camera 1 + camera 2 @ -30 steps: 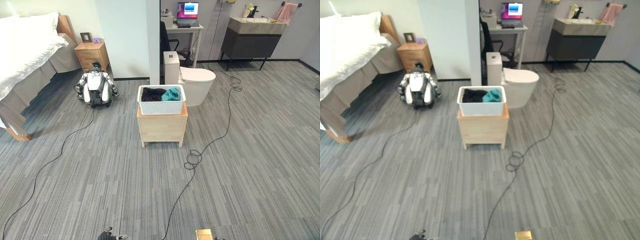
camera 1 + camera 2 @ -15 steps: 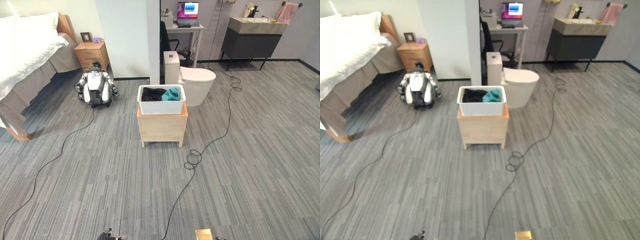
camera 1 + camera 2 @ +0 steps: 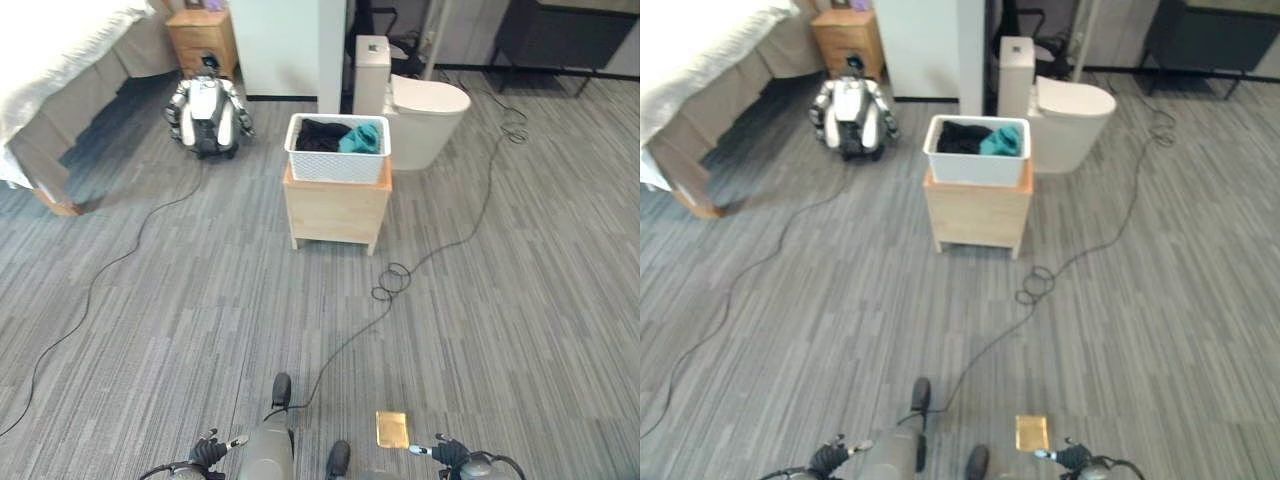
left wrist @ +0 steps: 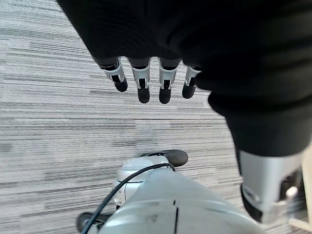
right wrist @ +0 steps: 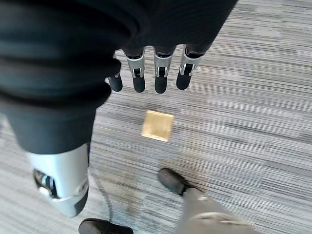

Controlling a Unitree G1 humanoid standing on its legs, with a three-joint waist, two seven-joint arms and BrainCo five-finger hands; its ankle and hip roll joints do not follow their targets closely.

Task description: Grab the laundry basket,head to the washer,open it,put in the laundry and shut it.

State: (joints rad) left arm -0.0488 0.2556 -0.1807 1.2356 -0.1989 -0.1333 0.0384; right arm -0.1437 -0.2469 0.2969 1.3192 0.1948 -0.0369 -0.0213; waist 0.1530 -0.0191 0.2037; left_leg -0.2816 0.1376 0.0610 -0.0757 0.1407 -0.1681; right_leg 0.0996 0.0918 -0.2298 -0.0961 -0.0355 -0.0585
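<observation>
Both hands, left hand (image 4: 146,83) and right hand (image 5: 151,73), hang empty with fingers relaxed, well apart from the laundry basket (image 3: 338,150) on its wooden stand (image 3: 336,208), so approaching comes next.

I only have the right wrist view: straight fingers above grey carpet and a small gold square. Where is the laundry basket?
Observer: The white perforated laundry basket sits on a low light-wood cabinet well ahead, beside a white toilet.
Operator: Anything in it?
Observer: Dark and teal clothes lie inside.
Operator: And the left hand?
Observer: The left hand hangs over the carpet, fingers straight, holding nothing.
</observation>
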